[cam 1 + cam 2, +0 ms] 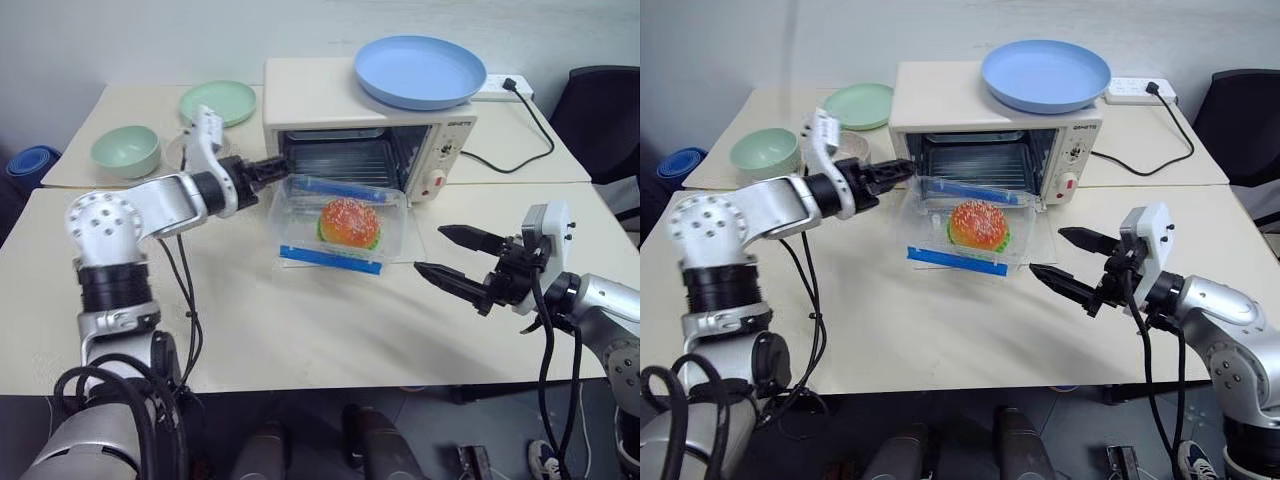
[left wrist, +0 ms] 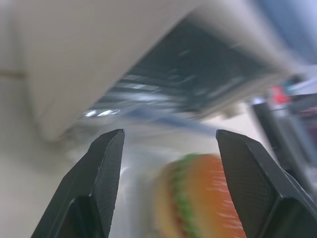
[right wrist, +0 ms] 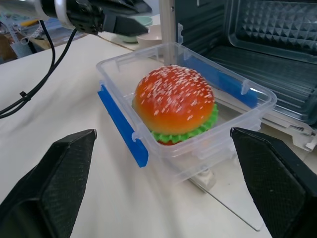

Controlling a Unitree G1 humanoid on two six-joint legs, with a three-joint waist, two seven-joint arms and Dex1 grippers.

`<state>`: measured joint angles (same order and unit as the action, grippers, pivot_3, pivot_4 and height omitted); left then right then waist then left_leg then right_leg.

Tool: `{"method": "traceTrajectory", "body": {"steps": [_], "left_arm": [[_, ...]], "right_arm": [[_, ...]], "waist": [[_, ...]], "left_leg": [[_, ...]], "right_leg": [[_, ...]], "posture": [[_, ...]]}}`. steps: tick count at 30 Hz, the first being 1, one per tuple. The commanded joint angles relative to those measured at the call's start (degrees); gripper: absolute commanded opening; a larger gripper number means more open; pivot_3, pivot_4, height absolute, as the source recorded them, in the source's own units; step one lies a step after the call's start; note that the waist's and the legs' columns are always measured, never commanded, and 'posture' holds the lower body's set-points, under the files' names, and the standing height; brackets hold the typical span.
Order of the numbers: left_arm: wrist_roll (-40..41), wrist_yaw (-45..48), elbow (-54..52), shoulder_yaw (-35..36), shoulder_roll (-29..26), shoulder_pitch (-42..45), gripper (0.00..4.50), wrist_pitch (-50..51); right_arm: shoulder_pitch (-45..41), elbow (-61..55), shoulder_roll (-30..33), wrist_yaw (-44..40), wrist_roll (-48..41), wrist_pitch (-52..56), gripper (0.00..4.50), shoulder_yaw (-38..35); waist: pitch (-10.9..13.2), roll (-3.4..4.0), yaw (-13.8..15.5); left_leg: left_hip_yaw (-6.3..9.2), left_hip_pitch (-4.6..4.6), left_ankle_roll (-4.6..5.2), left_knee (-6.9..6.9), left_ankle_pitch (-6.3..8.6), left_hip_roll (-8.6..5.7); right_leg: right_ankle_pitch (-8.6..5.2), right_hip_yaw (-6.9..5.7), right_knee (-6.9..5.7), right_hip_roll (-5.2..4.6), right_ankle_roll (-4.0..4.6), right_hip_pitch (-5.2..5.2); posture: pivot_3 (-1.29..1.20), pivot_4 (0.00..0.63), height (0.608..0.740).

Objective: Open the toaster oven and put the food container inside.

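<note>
Toaster oven (image 1: 365,125), a cream boxy metal case, stands open on the table (image 1: 300,330); small dark lettering on its panel is unreadable. Food container (image 1: 335,225), clear plastic with blue clips, rests on the lowered glass door. Left gripper (image 1: 275,168) and right gripper (image 1: 450,255) both gape, holding nothing.

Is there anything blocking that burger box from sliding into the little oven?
Nothing visible does. The toaster oven has its door dropped open, and the food container sits on that glass door right before the dark cavity, whose rack looks bare. Both tools, left and right, stand off to its sides.
</note>
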<state>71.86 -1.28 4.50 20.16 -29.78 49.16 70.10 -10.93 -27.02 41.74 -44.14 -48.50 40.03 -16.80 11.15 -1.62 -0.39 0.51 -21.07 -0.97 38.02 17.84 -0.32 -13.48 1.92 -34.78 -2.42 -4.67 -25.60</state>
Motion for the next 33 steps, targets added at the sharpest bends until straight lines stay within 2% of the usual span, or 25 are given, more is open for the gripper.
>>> {"method": "traceTrajectory", "body": {"steps": [1, 4, 7, 10, 11, 15, 20, 25, 29, 33], "left_arm": [[1.6, 15.2, -6.3, 3.0, -4.9, -3.4, 2.6, -2.4], [-1.7, 25.7, -7.6, 1.3, -10.3, -6.5, 1.7, -4.2], [-6.3, 41.5, -13.9, -3.5, -17.5, -12.4, 0.85, -7.7], [-18.7, 51.2, -17.1, -12.6, -22.4, -17.2, 0.01, -18.3], [-22.4, 52.9, -16.9, -15.2, -22.8, -18.0, 0.0, -21.7], [-32.3, 54.1, -13.9, -22.7, -19.3, -16.7, 0.0, -29.0], [-41.2, 53.5, -10.6, -29.1, -13.4, -14.5, 0.0, -34.0], [-46.4, 48.9, -4.2, -29.3, -5.0, -10.2, 0.0, -37.0], [-52.2, 38.9, 10.0, -26.8, 3.9, -1.9, 0.0, -42.2], [-55.3, 36.4, 18.4, -25.7, 8.2, 3.5, 0.0, -47.1]], "right_arm": [[-0.2, -3.4, -0.6, 0.3, -3.3, 1.2, 3.36, 0.9], [-0.2, -4.6, -1.0, 0.8, -3.5, 1.5, 2.37, 2.6], [0.1, -5.8, -1.9, 1.7, -4.5, 2.4, 1.43, 4.5], [0.0, -6.1, -2.8, 2.9, -1.9, 2.1, 0.44, 7.9], [-0.4, -5.6, -3.2, 3.8, 0.1, 1.5, 0.11, 9.5], [-3.7, -2.8, -6.1, 8.0, 5.2, 1.0, 0.04, 13.7], [-6.8, 1.1, -8.5, 11.1, 11.6, -0.3, 0.04, 16.6], [-12.5, 9.2, -13.9, 19.0, 19.1, -2.6, 0.04, 16.4], [-17.7, 16.6, -17.3, 20.2, 24.0, -6.8, 0.04, 18.0], [-24.3, 27.8, -21.2, 21.4, 29.2, -12.5, 0.04, 18.9]], "waist": [[0.0, 0.0, 0.1], [0.0, 0.0, 0.4], [0.0, -0.01, 0.2], [0.0, 0.0, 0.3], [0.0, 0.0, 0.4], [0.0, -0.01, 0.3], [0.0, -0.01, 0.3], [0.0, -0.01, 0.2], [0.0, -0.01, 0.3], [0.0, -0.01, 0.0]], "left_leg": [[-0.01, 0.02, -0.04, 0.0, 0.02, 0.02], [0.06, 0.03, 0.21, 0.03, 0.13, -0.01], [0.15, -0.01, 0.28, 0.04, 0.1, -0.05], [0.11, -0.01, 0.35, 0.02, 0.14, -0.04], [0.13, 0.0, 0.36, 0.02, 0.13, -0.05], [0.13, -0.1, 0.44, 0.04, 0.05, 0.0], [0.13, -0.12, 0.52, 0.04, 0.07, -0.02], [0.1, -0.12, 0.56, 0.06, 0.09, -0.04], [0.08, -0.11, 0.55, 0.11, 0.08, -0.04], [-0.02, -0.12, 0.59, 0.09, 0.06, -0.06]], "right_leg": [[-0.07, 0.0, -0.08, -0.02, 0.12, 0.01], [-0.1, -0.03, -0.09, -0.01, 0.17, 0.03], [-0.12, -0.02, -0.06, 0.01, 0.21, 0.07], [-0.2, 0.01, 0.01, -0.05, 0.35, 0.08], [-0.29, 0.04, 0.03, -0.06, 0.51, 0.09], [-0.41, 0.12, 0.22, -0.11, 0.81, 0.11], [-0.07, 0.11, 0.16, 0.0, 0.21, 0.1], [0.02, 0.03, 0.1, -0.01, 0.06, 0.07], [0.06, -0.04, -0.01, 0.01, 0.02, 0.04], [0.15, -0.05, -0.01, 0.08, -0.02, 0.01]], "posture": [[0.0, 0.15, 0.74], [0.0, 0.15, 0.74], [0.0, 0.15, 0.74], [0.0, 0.15, 0.74], [0.0, 0.15, 0.74], [0.0, 0.15, 0.74], [0.0, 0.15, 0.74], [0.0, 0.15, 0.74], [0.0, 0.15, 0.74], [0.0, 0.15, 0.74]]}}
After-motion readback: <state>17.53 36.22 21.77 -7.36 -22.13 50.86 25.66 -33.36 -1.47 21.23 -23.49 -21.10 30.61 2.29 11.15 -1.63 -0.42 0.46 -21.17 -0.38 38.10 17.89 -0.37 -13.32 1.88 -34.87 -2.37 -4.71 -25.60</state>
